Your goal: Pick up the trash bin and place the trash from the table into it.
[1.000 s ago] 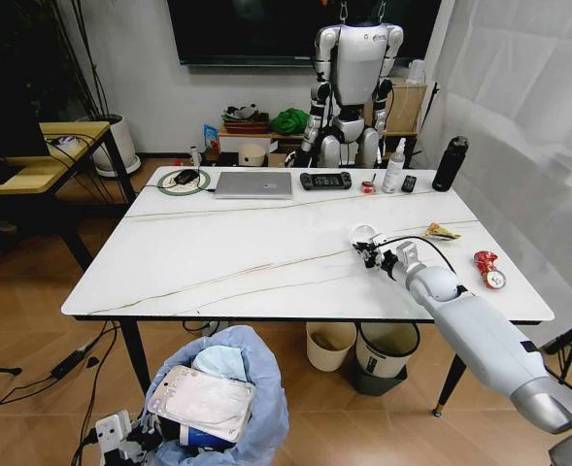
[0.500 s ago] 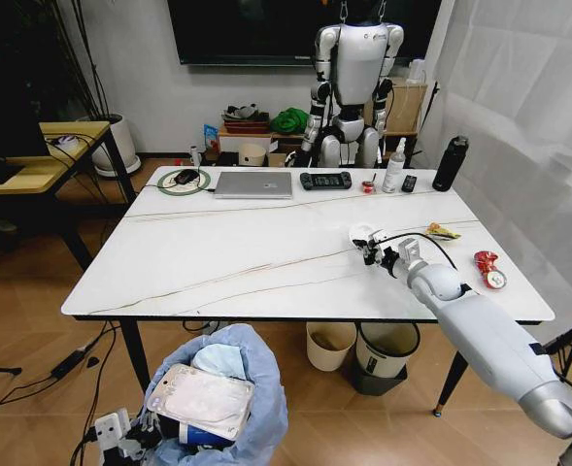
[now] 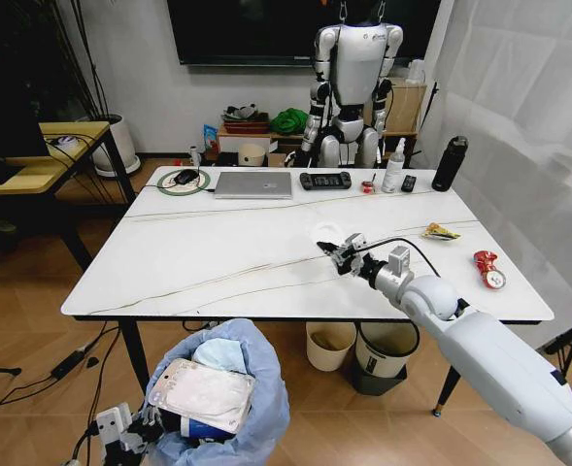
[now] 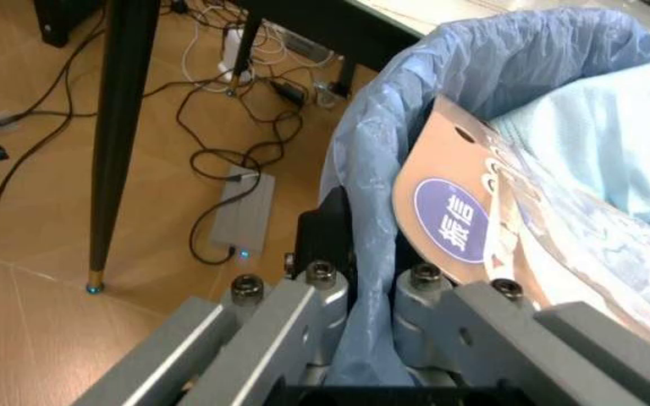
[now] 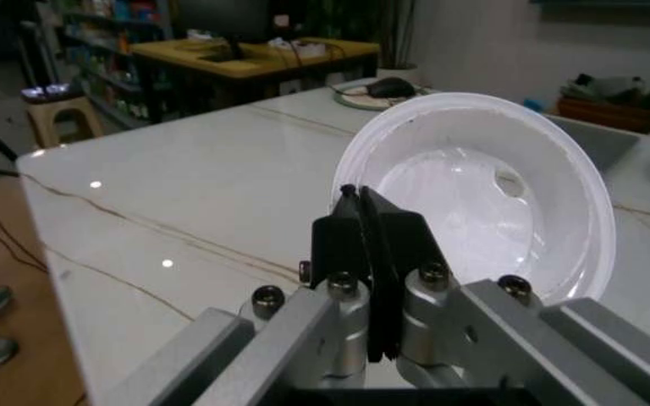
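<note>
I've got the trash bin [image 3: 222, 398] low by my left side, left gripper [image 4: 354, 288] clamped on its rim. Right gripper [image 5: 365, 254] pinches 1 white lid [image 5: 483, 199] over the table [image 3: 218, 262]; bin lies down-left. Far right: 1 red can [image 3: 487, 269], 1 wrapper [image 3: 441, 231].

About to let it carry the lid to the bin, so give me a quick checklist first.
1. Right pincer shut on the lid: ok.
2. Lid lifted off the table: ok.
3. Left pincer clamped on the bin rim: ok.
4. Bin mouth open for the lid: not ok, a carton covers much of it.
5. Table trash done: not ok, can and wrapper are on it.
</note>
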Available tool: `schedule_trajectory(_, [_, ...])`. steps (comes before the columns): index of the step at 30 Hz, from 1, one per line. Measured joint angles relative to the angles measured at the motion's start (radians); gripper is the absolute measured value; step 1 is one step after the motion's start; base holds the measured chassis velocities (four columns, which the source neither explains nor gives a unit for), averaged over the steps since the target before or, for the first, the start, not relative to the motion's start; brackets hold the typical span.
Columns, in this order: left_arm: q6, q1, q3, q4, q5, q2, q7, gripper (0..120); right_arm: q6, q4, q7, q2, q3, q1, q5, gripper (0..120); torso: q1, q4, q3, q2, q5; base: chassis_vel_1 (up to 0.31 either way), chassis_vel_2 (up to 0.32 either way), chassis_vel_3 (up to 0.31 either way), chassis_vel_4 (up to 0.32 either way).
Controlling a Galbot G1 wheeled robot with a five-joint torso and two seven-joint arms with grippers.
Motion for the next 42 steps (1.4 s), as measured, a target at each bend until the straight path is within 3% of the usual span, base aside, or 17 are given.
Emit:
schedule_trajectory(11, [0.003, -0.008, -0.006, 0.005, -0.002, -0.009, -0.002, 0, 0.036, 0.209, -0.027, -0.013, -0.15, -0.004, 0.095, 0, 0.0, -0.0001, 0.0, 0.0, 0.0003, 0.0, 0.0, 0.0, 0.0])
schedule_trajectory(16, [0.008, -0.006, -0.011, -0.009, -0.002, -0.019, -0.005, 0, 0.065, 0.296, -0.048, -0.015, -0.323, 0.024, 0.126, 0, 0.0, 0.0001, 0.0, 0.0, 0.0002, 0.0, 0.0, 0.0, 0.0])
schedule_trajectory(23, [0.009, 0.002, -0.015, -0.027, -0.002, -0.026, -0.005, 0, 0.091, 0.32, -0.057, -0.012, -0.46, 0.035, 0.109, 0, 0.0, 0.0, 0.0, 0.0, 0.0002, 0.0, 0.0, 0.0, 0.0])
schedule_trajectory(28, [0.01, 0.002, -0.015, -0.03, -0.002, -0.027, -0.006, 0, 0.096, 0.314, -0.057, -0.009, -0.477, 0.035, 0.09, 0, 0.0, 0.0, 0.0, 0.0, 0.0002, 0.0, 0.0, 0.0, 0.0])
schedule_trajectory(32, [0.01, 0.001, -0.01, -0.029, 0.001, -0.03, -0.007, 0, 0.104, 0.294, -0.057, -0.017, -0.468, 0.02, 0.058, 18, 0.0, 0.0, 0.0, 0.0, 0.0002, 0.0, 0.0, 0.0, 0.0])
schedule_trajectory(35, [0.01, 0.001, -0.009, -0.029, 0.002, -0.029, -0.007, 0, 0.106, 0.288, -0.057, -0.022, -0.459, 0.015, 0.051, 25, 0.0, 0.0, 0.0, 0.0, 0.0003, 0.0, 0.0, 0.0, 0.0])
schedule_trajectory(38, [0.01, 0.0, -0.005, -0.027, 0.002, -0.026, -0.007, 0, 0.117, 0.283, -0.056, -0.04, -0.425, 0.001, 0.041, 39, 0.0, 0.0, 0.0, 0.0, 0.0003, 0.0, 0.0, 0.0, 0.0])
schedule_trajectory(42, [0.01, 0.002, 0.002, -0.025, 0.003, -0.021, -0.007, 0, 0.141, 0.294, -0.054, -0.058, -0.36, -0.027, 0.044, 51, 0.0, 0.0001, 0.0, 0.0, 0.0004, 0.0, 0.0, 0.0, 0.0])
